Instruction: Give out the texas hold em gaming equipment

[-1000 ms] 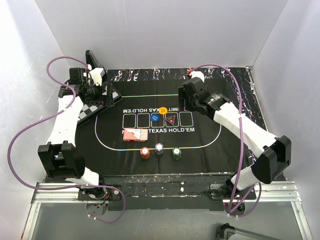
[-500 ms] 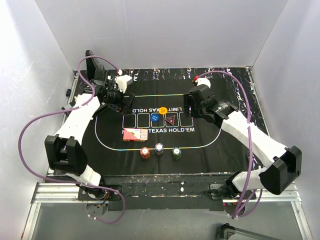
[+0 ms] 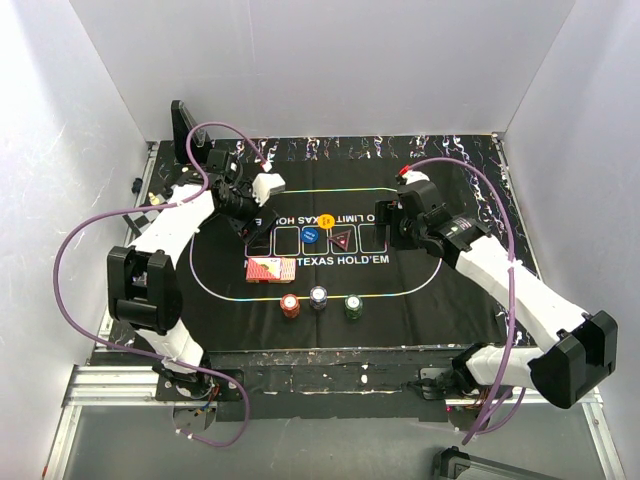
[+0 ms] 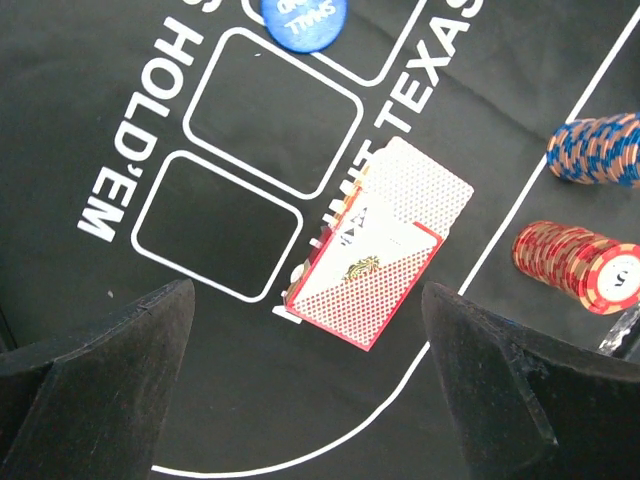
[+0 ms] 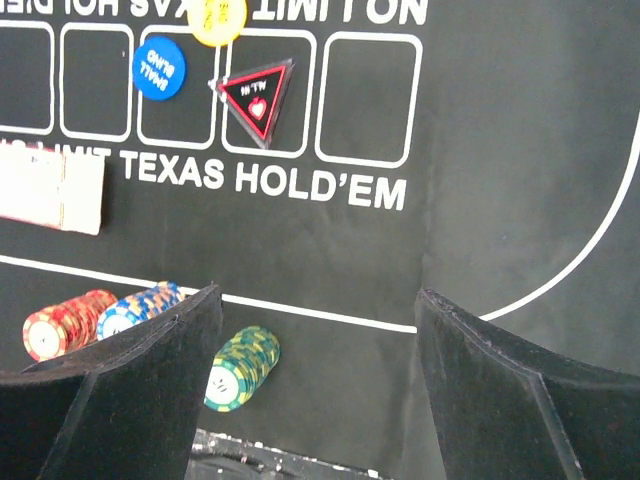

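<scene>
A red-backed card deck [image 3: 271, 270] lies on the black Hold'em mat [image 3: 420, 290]. Near it stand red [image 3: 290, 306], grey-blue [image 3: 318, 297] and green [image 3: 352, 305] chip stacks. A blue button [image 3: 311, 236], an orange button [image 3: 326, 219] and a dark triangular marker [image 3: 342, 239] lie on the card boxes. My left gripper [image 4: 310, 400] is open and empty above the mat, just short of the deck [image 4: 375, 245]. My right gripper [image 5: 315, 380] is open and empty, above the mat near the green stack [image 5: 240, 368], with the triangle [image 5: 256, 95] beyond it.
A black upright stand [image 3: 183, 125] sits at the back left corner. White walls close in the left, back and right. The mat's near edge meets the metal rail [image 3: 330, 385] where the arm bases are bolted.
My left arm has swung from the back left corner in over the mat towards the deck. My right arm has shifted a little right and nearer. Both grippers stay open.
</scene>
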